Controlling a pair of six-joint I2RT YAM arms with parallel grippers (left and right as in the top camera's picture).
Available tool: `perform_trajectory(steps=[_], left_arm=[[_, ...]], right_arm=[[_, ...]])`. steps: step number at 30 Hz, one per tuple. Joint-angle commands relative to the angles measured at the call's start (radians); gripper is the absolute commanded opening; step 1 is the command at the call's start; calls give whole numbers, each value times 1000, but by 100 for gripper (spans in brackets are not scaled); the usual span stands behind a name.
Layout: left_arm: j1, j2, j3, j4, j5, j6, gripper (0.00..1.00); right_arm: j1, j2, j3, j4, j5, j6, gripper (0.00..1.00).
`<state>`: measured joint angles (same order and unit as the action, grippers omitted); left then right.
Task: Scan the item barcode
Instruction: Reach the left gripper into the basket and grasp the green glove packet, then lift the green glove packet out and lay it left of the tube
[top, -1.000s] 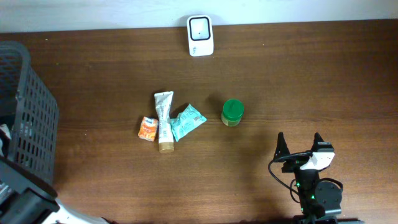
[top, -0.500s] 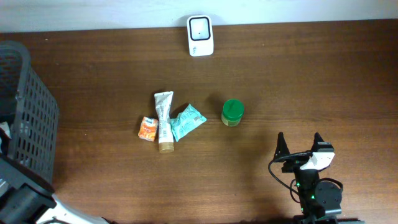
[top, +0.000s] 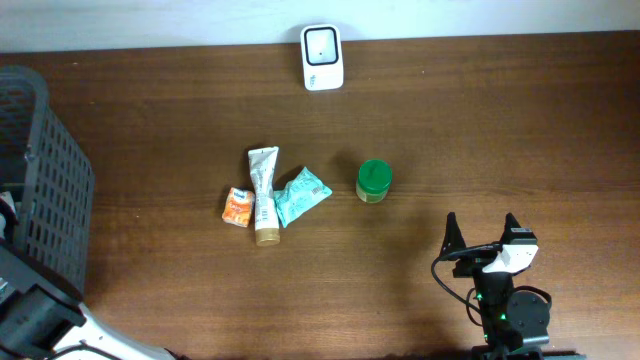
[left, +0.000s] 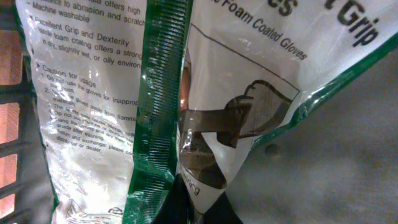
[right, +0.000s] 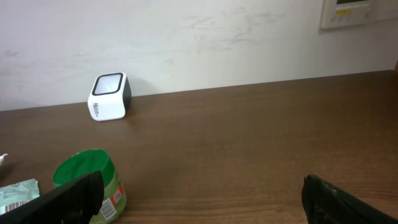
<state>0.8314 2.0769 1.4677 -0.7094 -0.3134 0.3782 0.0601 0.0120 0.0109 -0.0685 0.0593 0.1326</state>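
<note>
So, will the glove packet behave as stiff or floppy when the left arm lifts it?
Probably floppy: the glove packet is thin, wrinkled film. Its glossy surface might slip in the jaws of the left gripper, which seem shut on one edge. Likely light, since the print on the packet names foam coated gloves.

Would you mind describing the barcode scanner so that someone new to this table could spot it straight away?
Start at the far edge of the dark wooden table, where it meets the white wall. The scanner stands there alone, well behind the green-lidded jar and the teal packet. It is the only white, boxy device, with a square window on its face.
</note>
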Motion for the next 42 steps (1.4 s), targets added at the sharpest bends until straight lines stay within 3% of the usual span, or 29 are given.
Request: perform_trajectory(steps=[1,9,14,27,31,35,39,42], left_arm=[[10,124,-68,-50,40,1,0],[-18,13,100,-205,126,-33,0],[-44,-135,182,-217,141,-37,0],[-120,-549,233,3,153,-109,0],[-228,-655,233,108,153,-111,0],[-475,-756,233,173,153,-158,0],[-731,-765,233,93,152,-161,0],[-859,-734,233,-30,153,-239,0]], right_arm=[[5,-6,-5,-7,1,6,98],[5,-6,-5,-7,1,6,98],[5,-6,-5,-7,1,6,98],[5,-6,-5,-7,1,6,98],[5,-6,-5,-7,1,6,98],[5,-6,-5,-7,1,6,98],[5,-6,-5,-7,1,6,98],[5,-6,-5,-7,1,6,98]])
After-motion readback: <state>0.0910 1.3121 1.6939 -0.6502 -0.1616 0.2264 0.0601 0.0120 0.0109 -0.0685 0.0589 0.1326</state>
